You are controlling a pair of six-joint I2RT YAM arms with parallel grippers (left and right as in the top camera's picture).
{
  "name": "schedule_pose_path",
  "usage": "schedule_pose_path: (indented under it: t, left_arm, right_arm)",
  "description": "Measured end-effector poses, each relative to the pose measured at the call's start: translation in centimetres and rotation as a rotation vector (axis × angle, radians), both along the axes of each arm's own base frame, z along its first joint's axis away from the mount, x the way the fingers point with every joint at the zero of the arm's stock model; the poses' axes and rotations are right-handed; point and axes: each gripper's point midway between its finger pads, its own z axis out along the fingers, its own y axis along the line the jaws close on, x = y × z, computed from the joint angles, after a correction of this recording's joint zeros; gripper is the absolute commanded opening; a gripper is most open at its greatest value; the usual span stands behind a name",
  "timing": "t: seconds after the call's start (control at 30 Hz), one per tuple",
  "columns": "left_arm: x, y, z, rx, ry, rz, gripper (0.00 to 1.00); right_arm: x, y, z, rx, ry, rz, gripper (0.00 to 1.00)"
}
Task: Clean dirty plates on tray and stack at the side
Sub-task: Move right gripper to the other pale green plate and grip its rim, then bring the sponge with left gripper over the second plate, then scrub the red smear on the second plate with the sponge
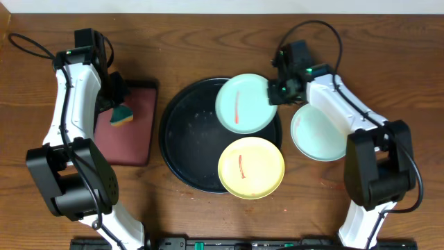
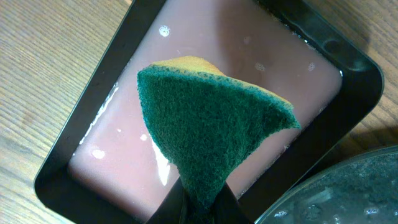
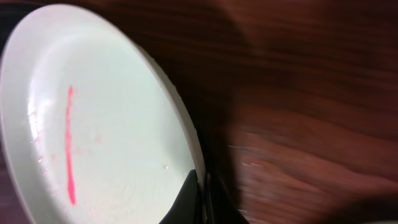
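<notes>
The round black tray (image 1: 182,139) holds a pale blue-green plate (image 1: 244,104) with a red streak at its upper right and a pale yellow plate (image 1: 251,168) with a red streak at its lower right. My right gripper (image 1: 276,90) is shut on the blue-green plate's right rim; the plate (image 3: 93,124) and my fingers (image 3: 200,196) show in the right wrist view. A second blue-green plate (image 1: 318,132), with no streak visible, lies on the table to the right. My left gripper (image 1: 119,104) is shut on a green and yellow sponge (image 2: 211,130) above the red tray (image 2: 112,155).
The dark red rectangular tray (image 1: 135,132) lies left of the black tray, with wet film on it. The black tray's rim (image 2: 336,193) shows at the lower right of the left wrist view. Cables run along my arms.
</notes>
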Motion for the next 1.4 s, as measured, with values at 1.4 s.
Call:
schedule_pose_path:
  t: [1.4]
  left_arm:
    - [-0.4,-19.4,-8.2,-0.168,0.115,-0.593,0.07]
  right_arm:
    - [-4.9,9.9,-4.8,0.054,0.132,0.078,0.01]
